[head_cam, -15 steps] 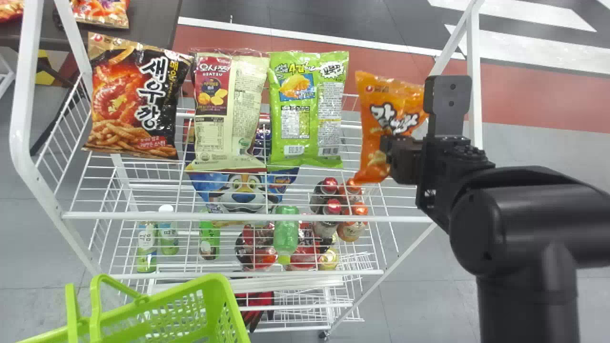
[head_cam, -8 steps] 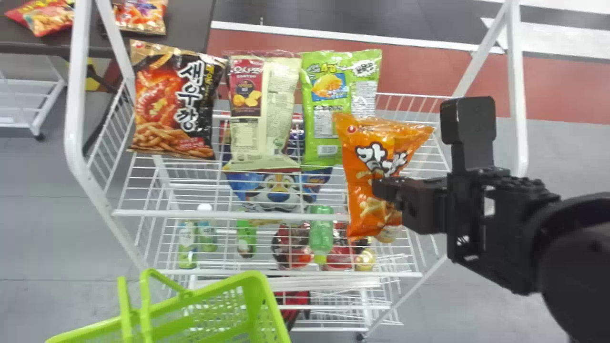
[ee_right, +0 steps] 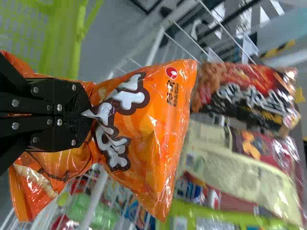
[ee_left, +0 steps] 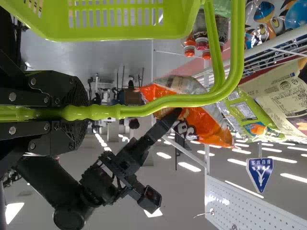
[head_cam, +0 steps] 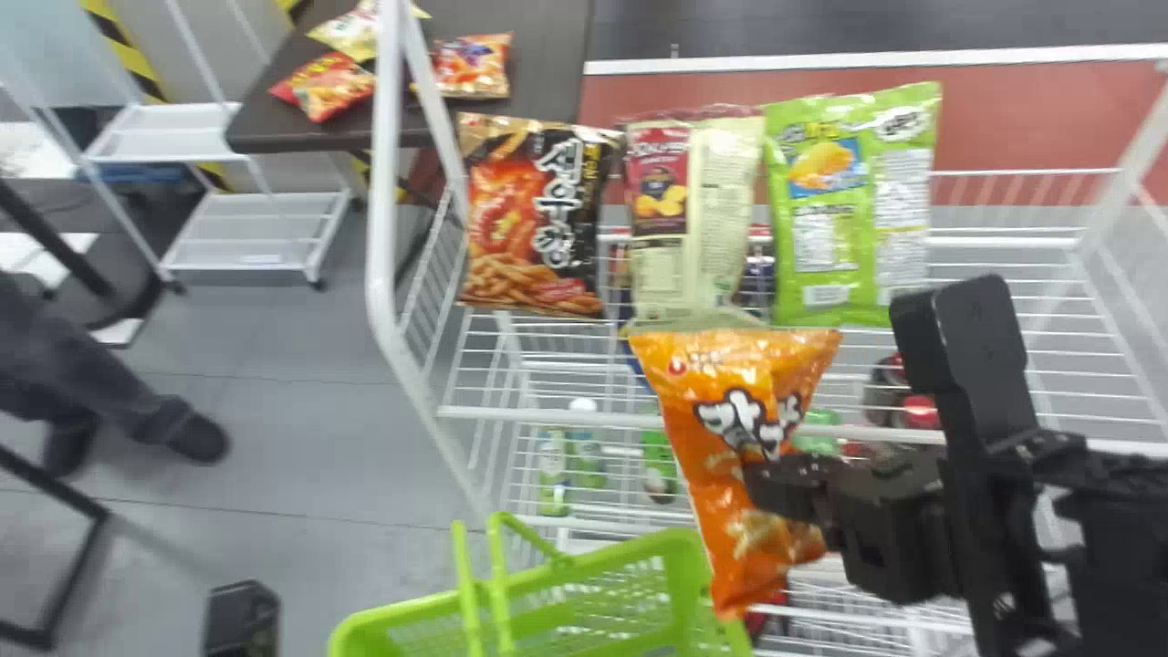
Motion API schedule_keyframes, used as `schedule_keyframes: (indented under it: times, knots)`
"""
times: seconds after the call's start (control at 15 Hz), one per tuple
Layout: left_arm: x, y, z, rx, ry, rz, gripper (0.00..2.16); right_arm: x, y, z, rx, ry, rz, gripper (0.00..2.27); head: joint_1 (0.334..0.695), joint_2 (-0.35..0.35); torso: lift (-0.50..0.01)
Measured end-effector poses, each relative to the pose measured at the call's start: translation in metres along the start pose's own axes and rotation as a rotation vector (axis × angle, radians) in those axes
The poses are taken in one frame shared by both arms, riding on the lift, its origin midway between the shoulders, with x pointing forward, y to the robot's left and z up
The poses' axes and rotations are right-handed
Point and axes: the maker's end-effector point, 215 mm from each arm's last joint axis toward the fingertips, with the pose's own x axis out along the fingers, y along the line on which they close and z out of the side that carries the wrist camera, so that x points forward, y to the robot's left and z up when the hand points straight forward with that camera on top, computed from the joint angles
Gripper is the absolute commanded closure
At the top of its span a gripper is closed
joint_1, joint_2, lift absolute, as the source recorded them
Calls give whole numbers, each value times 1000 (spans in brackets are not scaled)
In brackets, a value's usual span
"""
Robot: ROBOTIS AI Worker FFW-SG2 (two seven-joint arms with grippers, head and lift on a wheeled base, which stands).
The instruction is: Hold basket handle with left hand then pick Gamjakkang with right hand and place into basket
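In the head view, a black part of my left gripper (head_cam: pixel 242 620) shows at the bottom left. The left wrist view has my left gripper (ee_left: pixel 85 113) shut on the green basket handle (ee_left: pixel 168 101). My right gripper (head_cam: pixel 762 488) is shut on the orange Gamjakkang bag (head_cam: pixel 730 411), which hangs tilted in front of the rack, its lower end overlapping the right end of the green basket (head_cam: pixel 411 616) in the head view. Whether they touch, I cannot tell. The right wrist view shows my right gripper (ee_right: pixel 90 115) pinching the middle of the bag (ee_right: pixel 148 120).
The white wire rack (head_cam: pixel 547 415) stands behind the basket. On its top shelf lie a black shrimp snack bag (head_cam: pixel 538 219), a cream bag (head_cam: pixel 698 219) and a green bag (head_cam: pixel 853 201); bottles (head_cam: pixel 554 474) stand lower. A dark table (head_cam: pixel 547 82) is at the back left.
The head view has swung left, so the rack and basket appear farther right. My right gripper has carried the orange bag left and down, from beside the green bag to the basket's right end.
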Motion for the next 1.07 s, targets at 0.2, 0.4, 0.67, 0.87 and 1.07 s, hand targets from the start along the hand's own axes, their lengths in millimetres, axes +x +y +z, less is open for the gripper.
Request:
schedule_keyframes:
  times: [0.2, 0.4, 0.67, 0.87, 1.07]
  knots:
    - [1, 0, 0, 0, 0, -3, 2145, 23, 43, -36, -21, 96, 96, 2229, 695, 350, -18]
    - [0, -1, 0, 1, 1, -4, 2145, 45, 75, -83, -22, 217, 175, 2169, 695, 350, -18]
    - [1, -4, 1, 3, 2, -14, 2145, 57, 107, -124, -25, 312, 243, 12, 695, 350, -18]
    - [1, -5, 2, 7, 2, -16, 2145, 60, 115, -123, -12, 291, 272, 46, 695, 350, -18]
    - [1, -5, 2, 8, 3, -17, 2145, 62, 121, -106, 36, 215, 326, 63, 695, 350, -18]
